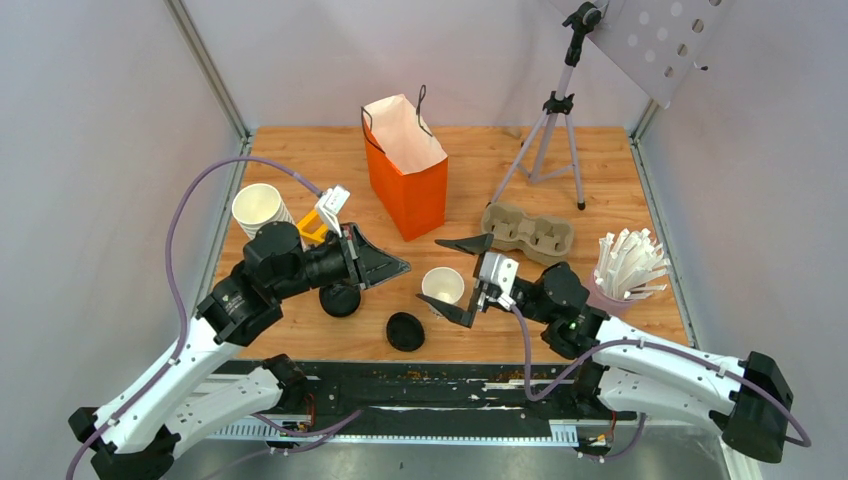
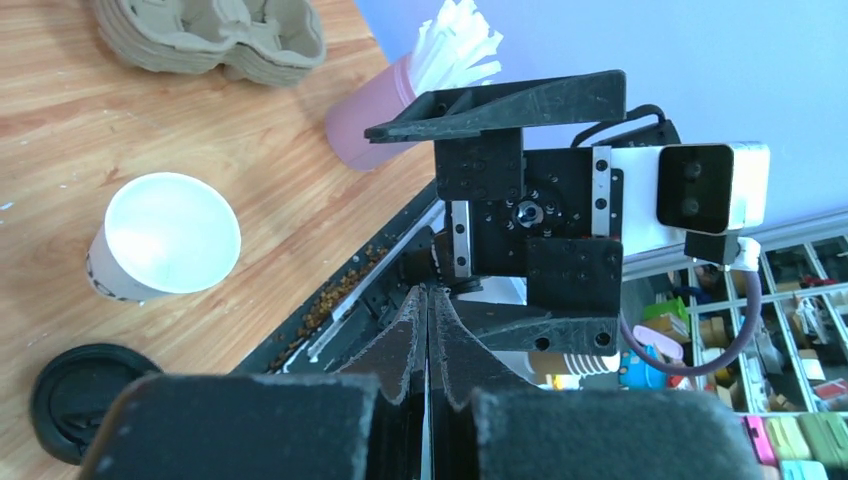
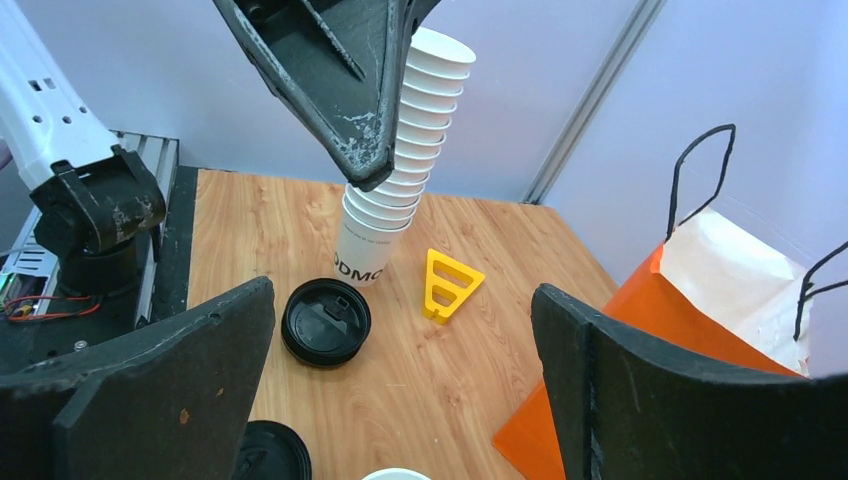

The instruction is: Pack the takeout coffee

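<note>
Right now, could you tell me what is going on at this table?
Two robot arms are working on takeout coffee. The right arm's jaws stand open well above a lidless white cup, not gripping it. The left arm's jaws are shut and empty. A black lid and a second lid lie loose. The orange bag stands open at the back; no cup is capped yet.

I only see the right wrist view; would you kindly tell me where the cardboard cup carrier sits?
Observer: The cardboard cup carrier lies on the table, right of the orange paper bag.
Operator: Is anything beside it?
Observer: A pink cup holding white sticks stands further right, near the table's edge.
Operator: Is the cup at my view's bottom edge empty?
Observer: Yes, the lidless white cup is empty inside.
</note>
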Controlling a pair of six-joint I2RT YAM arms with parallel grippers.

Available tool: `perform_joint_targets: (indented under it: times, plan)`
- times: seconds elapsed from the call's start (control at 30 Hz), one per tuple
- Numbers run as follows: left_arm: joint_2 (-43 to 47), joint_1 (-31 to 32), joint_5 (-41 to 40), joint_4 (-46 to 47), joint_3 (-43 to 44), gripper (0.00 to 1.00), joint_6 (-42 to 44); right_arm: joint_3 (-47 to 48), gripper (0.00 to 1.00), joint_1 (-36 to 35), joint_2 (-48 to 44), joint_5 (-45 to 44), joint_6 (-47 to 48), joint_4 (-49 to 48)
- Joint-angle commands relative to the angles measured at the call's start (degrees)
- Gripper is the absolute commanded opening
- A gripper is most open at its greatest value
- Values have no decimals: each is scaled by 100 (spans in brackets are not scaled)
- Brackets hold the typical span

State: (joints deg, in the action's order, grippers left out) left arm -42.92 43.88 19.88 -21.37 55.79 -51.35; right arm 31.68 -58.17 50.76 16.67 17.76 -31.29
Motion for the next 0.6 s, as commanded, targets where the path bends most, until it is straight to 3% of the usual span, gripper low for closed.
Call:
perform_joint_targets:
  times: [0.0, 0.13, 0.33, 0.57]
  plan:
    - [-40, -2, -458, -669, 258, 4, 688, -49, 99, -147, -56, -666, 50, -367]
    - [-278, 2, -1357, -1825, 70, 30, 1452, 57, 97, -151, -529, -1303, -593, 385]
    - [-1056, 11, -1818, -1910, -887, 37, 1490, 402, 96, -151, -1367, -2240, -1709, 1964]
    - [-1953, 324, -2335, -1494, -1314, 37, 1496, 827, 93, -151, -1945, -2676, -2263, 3188]
